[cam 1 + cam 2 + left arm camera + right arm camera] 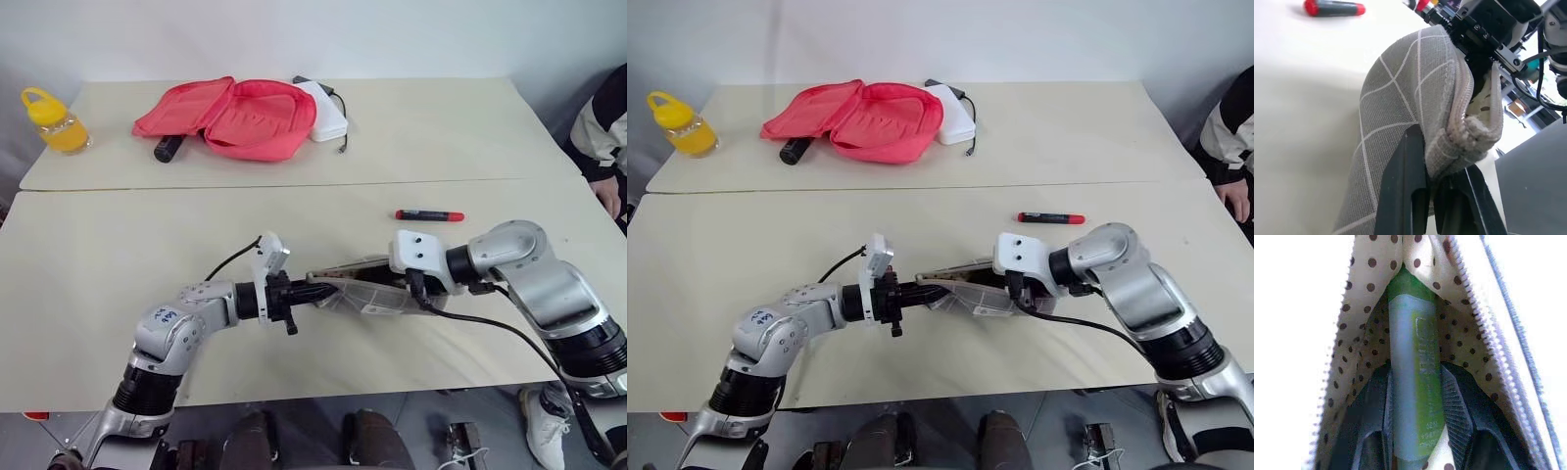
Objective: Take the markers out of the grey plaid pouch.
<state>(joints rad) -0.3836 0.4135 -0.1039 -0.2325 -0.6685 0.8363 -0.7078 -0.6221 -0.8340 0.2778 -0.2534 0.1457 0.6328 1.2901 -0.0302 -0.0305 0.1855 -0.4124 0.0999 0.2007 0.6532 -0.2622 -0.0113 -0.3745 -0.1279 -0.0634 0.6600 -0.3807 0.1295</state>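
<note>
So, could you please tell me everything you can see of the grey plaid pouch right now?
The grey plaid fabric pouch, crossed by white grid lines, is held above the cream table between both grippers. The left gripper is shut on its zipped end, bunching the fabric. Its zip is open, showing a tan lining with brown dots. Inside the opening, the right gripper is closing on the bright green marker with a pale translucent end, most of it lying in the pouch.

Two cream tables point(294, 235); pale wall point(392, 34) behind.
</note>
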